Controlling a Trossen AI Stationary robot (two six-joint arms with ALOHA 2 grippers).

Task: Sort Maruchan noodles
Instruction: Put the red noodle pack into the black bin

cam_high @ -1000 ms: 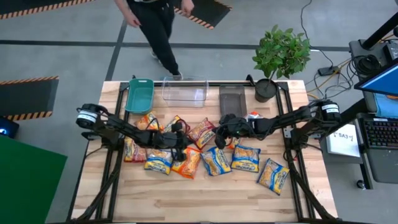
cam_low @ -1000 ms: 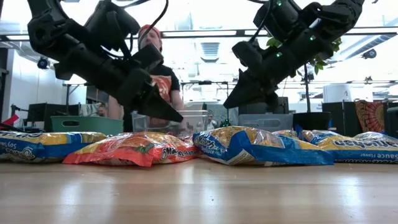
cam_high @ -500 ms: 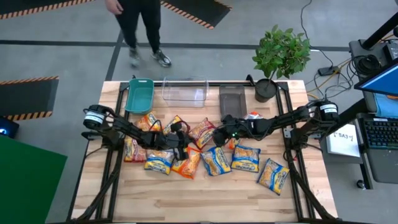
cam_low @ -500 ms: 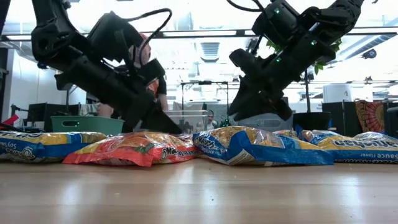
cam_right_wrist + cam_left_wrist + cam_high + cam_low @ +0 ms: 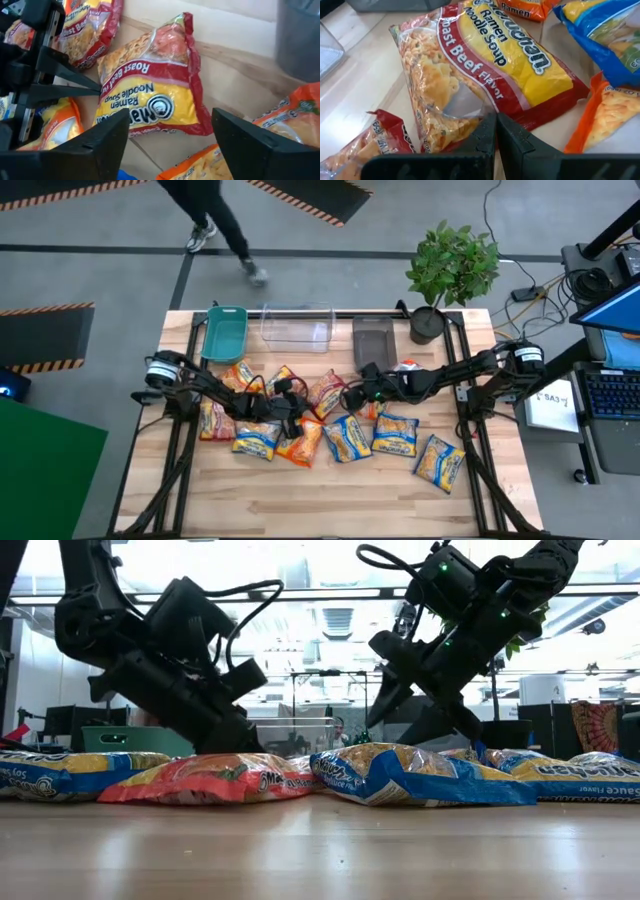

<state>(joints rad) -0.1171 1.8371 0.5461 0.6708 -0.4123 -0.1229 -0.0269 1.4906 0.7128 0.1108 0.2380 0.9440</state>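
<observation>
Clenched left fingers (image 5: 490, 131) touch a red roast-beef packet (image 5: 152, 82); right fingers (image 5: 240, 135), spread, straddle it.

Robotics lab/workshop: wooden desk (image 5: 300, 490) on metal frame, hazard-striped floor mats (image 5: 45, 335), monitor (image 5: 612, 305) & keyboard (image 5: 608, 395) at side, potted plant (image 5: 452, 265), person (image 5: 205, 210) walking past.

Wooden table (image 5: 330, 500) — ramen packets (image 5: 345, 438) scattered mid-table; teal bin (image 5: 224, 332), clear bin (image 5: 296, 326), grey bin (image 5: 372, 340) and potted plant (image 5: 450, 270) along far edge.
</observation>
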